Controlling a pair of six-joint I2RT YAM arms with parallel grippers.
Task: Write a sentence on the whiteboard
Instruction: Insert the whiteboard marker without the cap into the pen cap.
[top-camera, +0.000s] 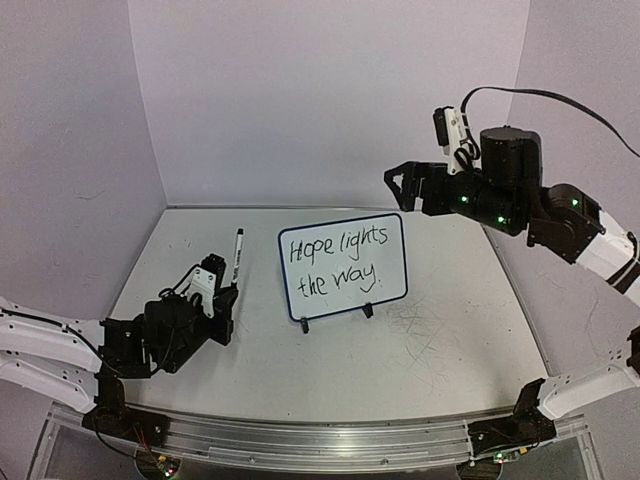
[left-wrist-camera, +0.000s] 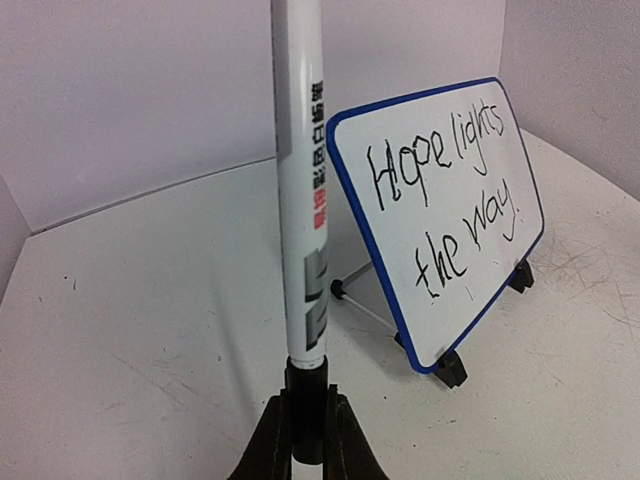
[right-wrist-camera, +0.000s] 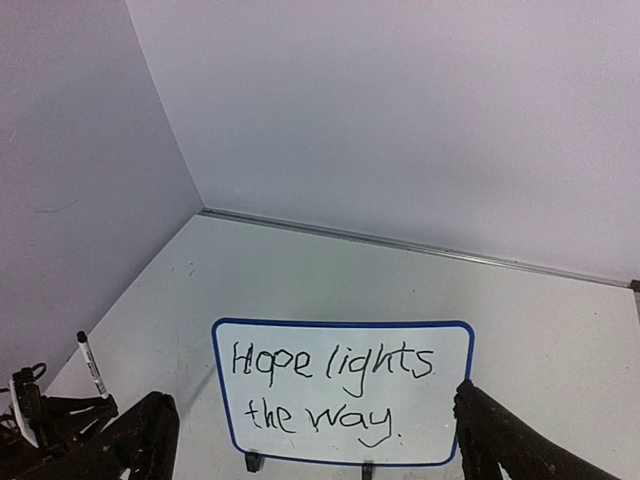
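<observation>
The left arm (top-camera: 50, 345) and the right arm (top-camera: 590, 240) share one build: glossy white link shells between bulky black joint housings. Small green lights (top-camera: 500, 218) glow on the right arm's joints, and a thin black cable (top-camera: 560, 97) loops off its wrist. The left gripper (top-camera: 228, 297) and the right gripper (top-camera: 395, 188) have matte black, wedge-shaped fingers.

The table (top-camera: 450, 350) was white. Its top carried dark scuffs and fine scratches, densest toward the right front area. Three plain walls enclosed the table: the back wall (top-camera: 330, 100) behind it, and the left wall (top-camera: 60, 180) and the right wall (top-camera: 590, 60) at its sides. All three were matte with a pale lilac cast. A thin grey strip (right-wrist-camera: 420, 245) ran where the back wall met the table. A metal rail (top-camera: 330, 440) ran along the table's near edge. Lighting was even and diffuse, and shadows on the table were soft.
</observation>
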